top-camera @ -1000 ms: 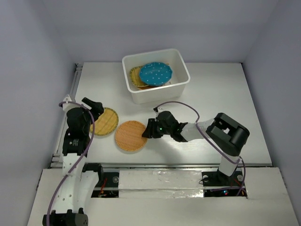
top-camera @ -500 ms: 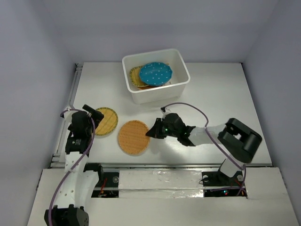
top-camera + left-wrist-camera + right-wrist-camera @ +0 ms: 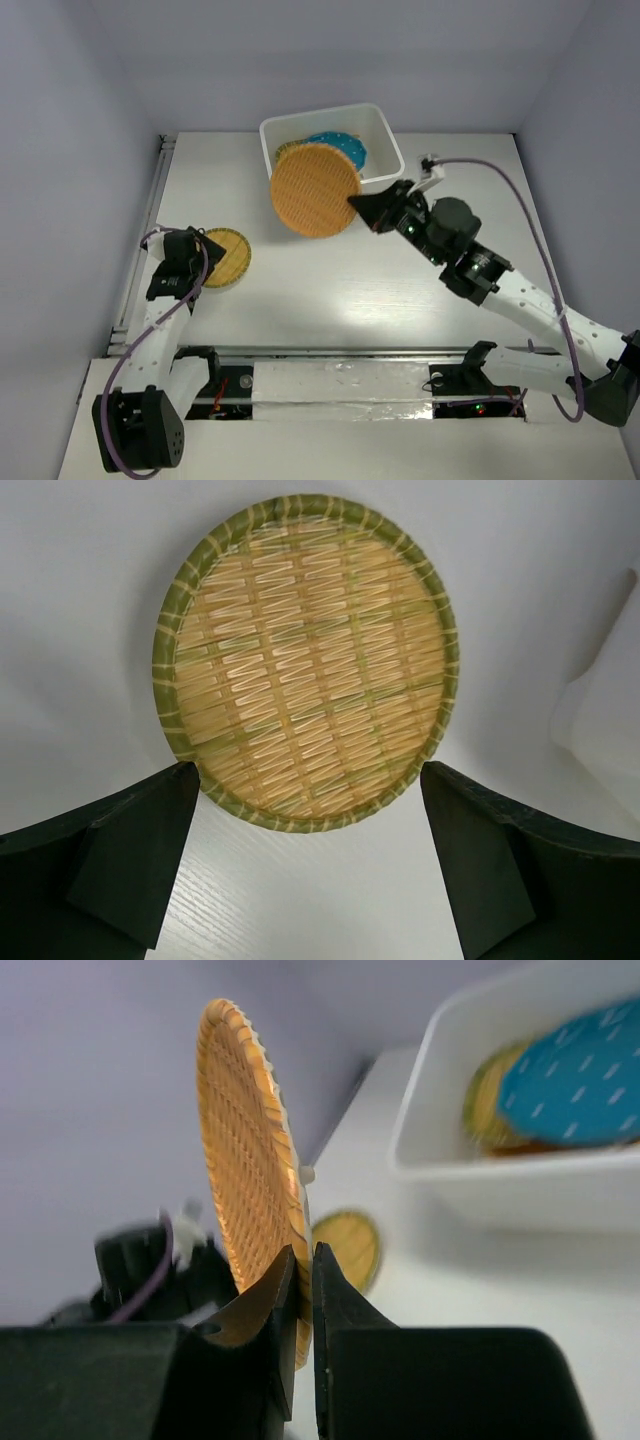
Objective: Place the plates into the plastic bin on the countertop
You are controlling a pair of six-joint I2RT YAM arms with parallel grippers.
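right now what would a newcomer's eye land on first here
The orange woven plate, held tilted in the air by the right gripper, close to the plastic bin. Next, the yellow-green plate flat on the countertop at left, with the open left gripper at its edge.

Part of the bin (image 3: 390,140), much of the teal plate (image 3: 350,150) and the plates (image 3: 482,1100) under it are hidden by the orange plate (image 3: 315,190), and the right arm (image 3: 520,295) is cropped at the elbow.
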